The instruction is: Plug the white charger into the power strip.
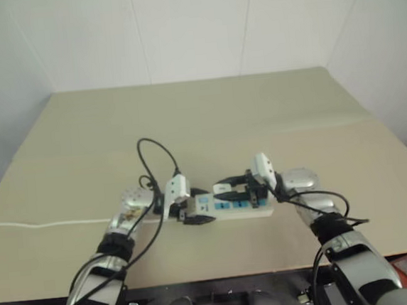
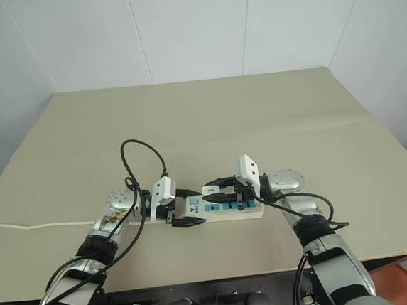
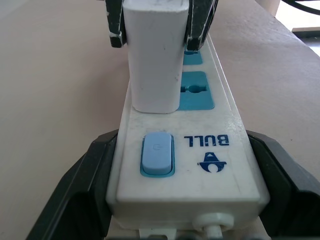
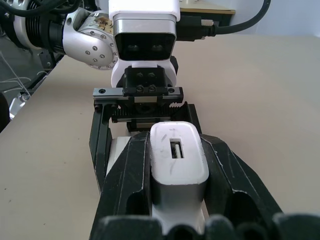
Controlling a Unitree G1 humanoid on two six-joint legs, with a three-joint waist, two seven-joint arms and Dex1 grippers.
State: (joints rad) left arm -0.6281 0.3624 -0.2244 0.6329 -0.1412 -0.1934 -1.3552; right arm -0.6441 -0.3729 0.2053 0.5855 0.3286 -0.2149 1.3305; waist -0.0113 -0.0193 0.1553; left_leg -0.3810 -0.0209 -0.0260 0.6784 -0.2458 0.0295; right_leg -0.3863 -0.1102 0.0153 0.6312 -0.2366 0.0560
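- The power strip (image 2: 230,209) lies flat near the front edge of the tan table (image 2: 207,116), its length running side to side between the two arms.
- The left gripper (image 2: 188,217) stands wide, one black finger on each long side of the strip's switch end; in the left wrist view the fingers (image 3: 82,192) bracket the strip (image 3: 200,165) by the pale blue switch (image 3: 157,154), pressed to its sides or just beside them.
- The right gripper (image 2: 218,192) comes in from the 3 o'clock side, pointing toward 9 o'clock, over the strip's top face. Its fingers are clamped tight on the white charger (image 4: 176,167), one black finger (image 4: 131,182) on each flank, as the right wrist view shows.
- In the left wrist view the charger (image 3: 155,55) stands upright on the strip, its base against the top face just past the switch, beside a blue outlet face (image 3: 196,91) that lies at about 3 o'clock from its foot. Its prongs are hidden, so how deep it is seated cannot be told.
- The two grippers face each other along the strip, tips close together; the left one's camera block (image 4: 144,31) looms beyond the charger in the right wrist view.
- A thin white cord (image 2: 32,226) runs from behind the left arm toward 9 o'clock across the table to its edge.
- A black cable (image 2: 144,161) loops up over the left wrist.
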